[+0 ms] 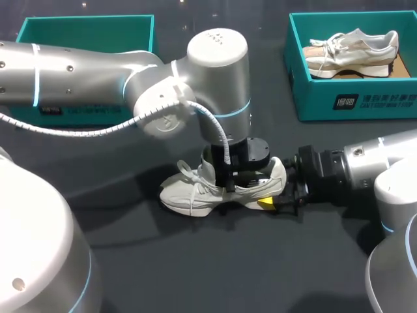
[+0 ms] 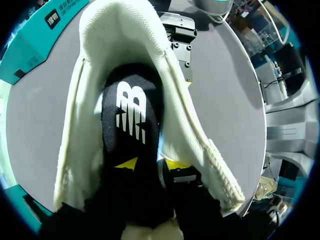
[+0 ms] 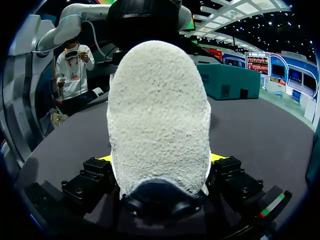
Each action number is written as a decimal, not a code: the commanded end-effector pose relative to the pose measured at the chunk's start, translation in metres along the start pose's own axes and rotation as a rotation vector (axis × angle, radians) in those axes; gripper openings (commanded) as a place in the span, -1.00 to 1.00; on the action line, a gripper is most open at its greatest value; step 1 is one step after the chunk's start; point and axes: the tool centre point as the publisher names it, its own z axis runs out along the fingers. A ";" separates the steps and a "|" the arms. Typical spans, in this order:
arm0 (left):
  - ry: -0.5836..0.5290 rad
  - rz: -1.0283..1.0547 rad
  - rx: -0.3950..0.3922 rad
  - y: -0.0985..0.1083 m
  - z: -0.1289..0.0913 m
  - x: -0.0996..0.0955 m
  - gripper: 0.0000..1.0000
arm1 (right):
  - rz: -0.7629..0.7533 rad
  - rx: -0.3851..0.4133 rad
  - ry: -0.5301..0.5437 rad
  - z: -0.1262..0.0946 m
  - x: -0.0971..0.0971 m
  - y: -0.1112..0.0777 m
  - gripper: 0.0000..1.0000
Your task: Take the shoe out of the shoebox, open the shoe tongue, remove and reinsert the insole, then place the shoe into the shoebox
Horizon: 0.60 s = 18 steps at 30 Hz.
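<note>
Shoe (image 1: 195,192), white with white laces, stands sole-down on the dark grey table (image 1: 195,267), outside both boxes and roughly at the table's middle. Its long axis runs across the table from side to side. The toe points toward my left and sits a little nearer to me, and the heel points toward my right.

My left arm (image 1: 78,72) comes in from the left and bends straight down over the shoe, so that my left gripper (image 2: 151,164) is sunk into the shoe's opening. In the left wrist view I look down the inside of the shoe from the heel end. The pale lining walls rise on either side, and the black insole (image 2: 131,110) with a white logo lies along the bottom. I cannot tell whether my left jaws pinch the insole or merely rest beside it.

My right arm (image 1: 371,163) comes in low from the right. My right gripper (image 3: 161,157) is clamped on the shoe's heel, with one yellow fingertip (image 3: 104,158) pressed against each side of it. In the right wrist view the rounded, textured heel back stands upright between them.

At the table's far left sits a teal shoebox, the left shoebox (image 1: 88,29), with its opening upward. At the far right sits the right shoebox (image 1: 352,98), also teal. A second shoe (image 1: 352,49) of the same pale kind lies inside it, toe likewise toward my left. Both boxes are well apart from the shoe I hold.
</note>
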 end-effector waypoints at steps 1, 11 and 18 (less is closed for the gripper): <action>-0.033 -0.007 -0.007 -0.007 0.020 0.002 -0.25 | 0.002 0.004 -0.001 0.001 0.000 0.003 -1.00; -0.137 -0.045 -0.041 -0.012 0.041 -0.016 -0.25 | 0.002 0.004 -0.001 0.001 0.000 0.003 -1.00; -0.149 -0.104 -0.065 -0.006 0.048 -0.039 -0.43 | 0.002 0.004 -0.001 0.001 0.000 0.003 -1.00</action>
